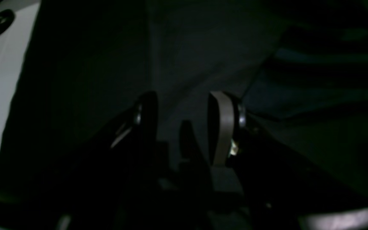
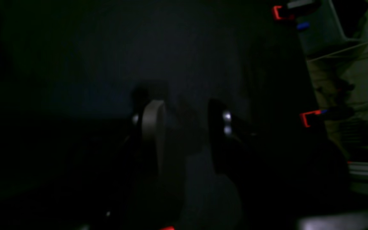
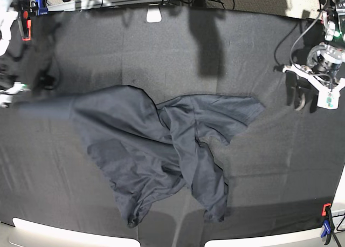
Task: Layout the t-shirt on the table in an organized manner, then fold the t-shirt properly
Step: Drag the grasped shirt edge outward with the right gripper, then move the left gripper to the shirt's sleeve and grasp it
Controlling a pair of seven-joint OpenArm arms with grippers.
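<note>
The table (image 3: pixel 161 47) is covered in creased black cloth, with clamps (image 3: pixel 326 223) fixed at its edges. The t-shirt (image 3: pixel 161 144) is spread crumpled at its centre. The left gripper (image 1: pixel 184 105) and right gripper (image 2: pixel 184 111) are seen released, nothing grasped.

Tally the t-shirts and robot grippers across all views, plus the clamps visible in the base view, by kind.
T-shirt: 1
Grippers: 2, the left gripper and the right gripper
Clamps in the base view: 2, one at upper left, one at lower right
Total: 5
</note>
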